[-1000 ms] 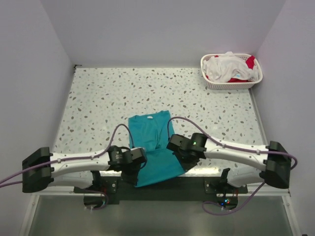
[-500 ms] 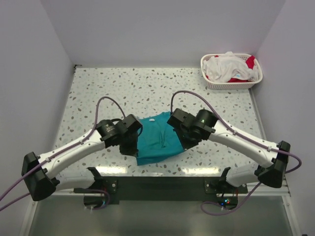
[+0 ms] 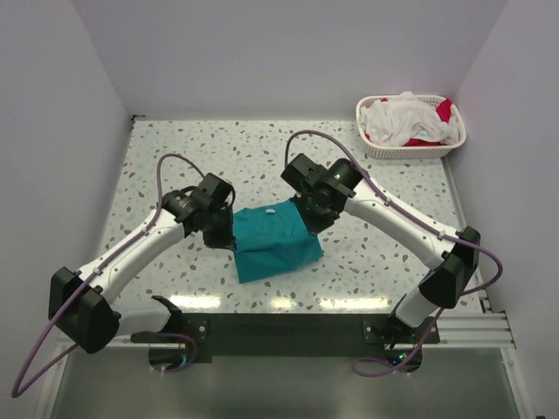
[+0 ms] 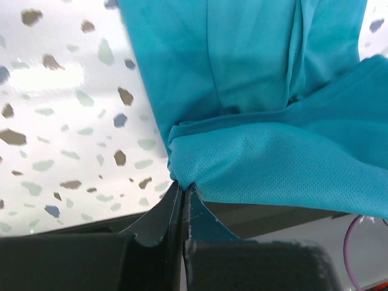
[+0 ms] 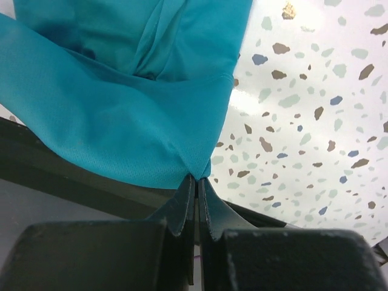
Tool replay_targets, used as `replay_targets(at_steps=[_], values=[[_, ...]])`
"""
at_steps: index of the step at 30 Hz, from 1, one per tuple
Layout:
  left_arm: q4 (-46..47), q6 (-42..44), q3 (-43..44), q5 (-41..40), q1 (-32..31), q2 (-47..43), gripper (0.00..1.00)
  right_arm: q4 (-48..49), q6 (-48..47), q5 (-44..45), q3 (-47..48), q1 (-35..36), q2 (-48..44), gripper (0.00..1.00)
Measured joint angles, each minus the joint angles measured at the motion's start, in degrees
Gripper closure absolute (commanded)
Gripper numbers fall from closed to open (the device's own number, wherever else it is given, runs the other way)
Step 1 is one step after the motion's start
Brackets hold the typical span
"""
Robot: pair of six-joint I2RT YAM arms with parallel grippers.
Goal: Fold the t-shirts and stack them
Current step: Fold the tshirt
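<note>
Mid-frame, the left hand (image 3: 231, 239) and right hand (image 3: 306, 222) each pinch a lower corner of the teal t-shirt (image 3: 272, 246). Its folded bulk lies below them, held edge running left-right

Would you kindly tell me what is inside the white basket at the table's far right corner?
The basket holds crumpled white fabric with red fabric showing at its right. Whatever lies beneath the heap, and how many garments, is covered.

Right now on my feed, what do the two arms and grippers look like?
The left arm and right arm have white links, black joints and a looping purple cable each. The left gripper and right gripper have dark, tapered fingers.
</note>
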Motion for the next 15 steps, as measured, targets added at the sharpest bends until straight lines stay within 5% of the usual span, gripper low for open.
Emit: replay_targets(at_steps=[15], values=[[16.0,7.9,3.6,4.8,14.3,18.3,1.00,10.2,-7.3,-7.8,2.6,-14.7,15.3,1.00]])
